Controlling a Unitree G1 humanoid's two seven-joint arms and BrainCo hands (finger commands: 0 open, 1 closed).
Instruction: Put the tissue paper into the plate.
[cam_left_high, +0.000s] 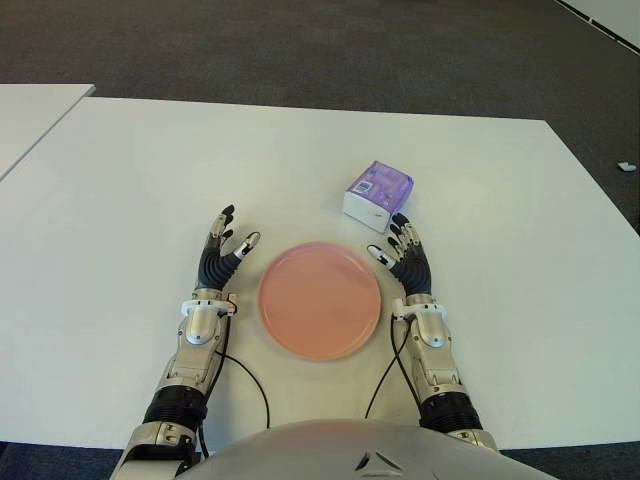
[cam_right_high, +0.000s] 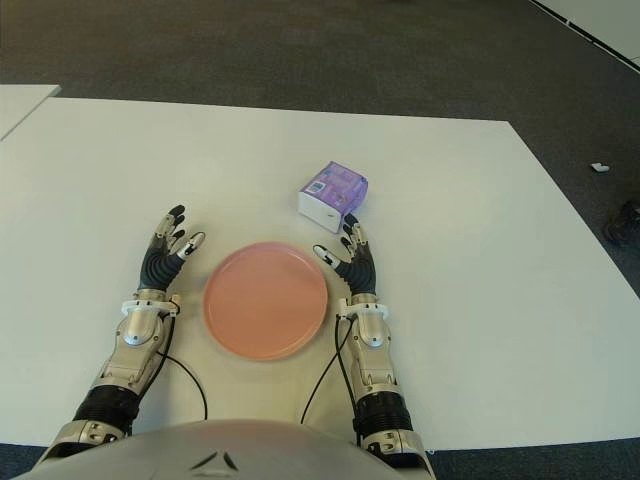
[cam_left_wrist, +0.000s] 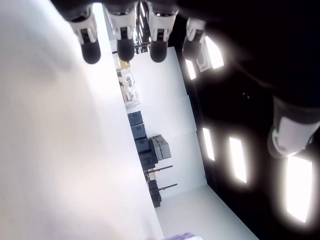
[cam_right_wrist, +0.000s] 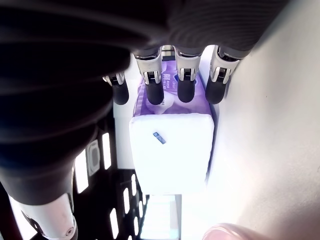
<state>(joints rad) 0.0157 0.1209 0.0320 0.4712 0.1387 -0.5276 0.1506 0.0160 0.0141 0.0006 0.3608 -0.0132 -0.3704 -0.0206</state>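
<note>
**Right hand lines up on tissue pack as plate waits empty**

Right hand (cam_left_high: 405, 258) of mine is extended flat over the white table (cam_left_high: 120, 180), fingers spread and holding nothing, its tips just short of the purple-and-white tissue pack (cam_left_high: 377, 192). That pack lies on the table beyond the pink plate (cam_left_high: 319, 299), near its far right rim but apart from it, so I judge the reach is set up for a short carry back toward me. My left hand (cam_left_high: 222, 256) shows on the plate's other side, fingers likewise spread and empty, out of the way.

From the head, a gap between fingertips and pack is hard to gauge. My right wrist camera settles the alignment: the pack's white end face (cam_right_wrist: 170, 150) sits squarely ahead of my fingers (cam_right_wrist: 186, 87), centred between them. My left wrist camera shows only open fingers against the room.
</note>
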